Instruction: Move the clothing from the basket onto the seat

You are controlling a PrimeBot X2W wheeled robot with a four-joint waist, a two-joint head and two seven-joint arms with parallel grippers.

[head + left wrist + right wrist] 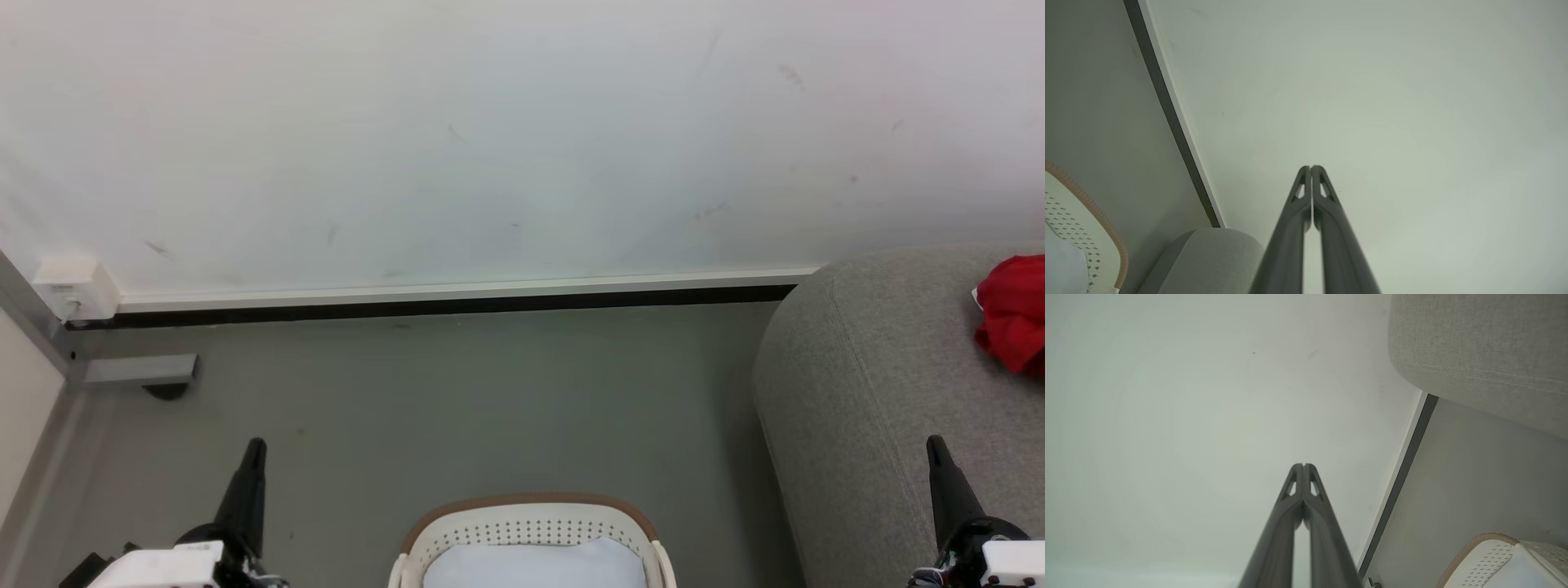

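The seat (882, 392) spreads beneath and ahead of the right gripper (936, 447), whose fingers are pressed together on nothing. The basket (531, 529) stands on the floor (490, 392) between the two grippers, with a pale cloth (535, 567) lying in it. The clothing (1012, 314) lies bunched on the seat, ahead and to the right of the right gripper, well apart from it. The left gripper (255, 447), pinched together and empty, hangs over the floor left of the basket. The transfer looks complete. The next move calls for little beyond confirming that no red fabric remains in the basket's unseen part.
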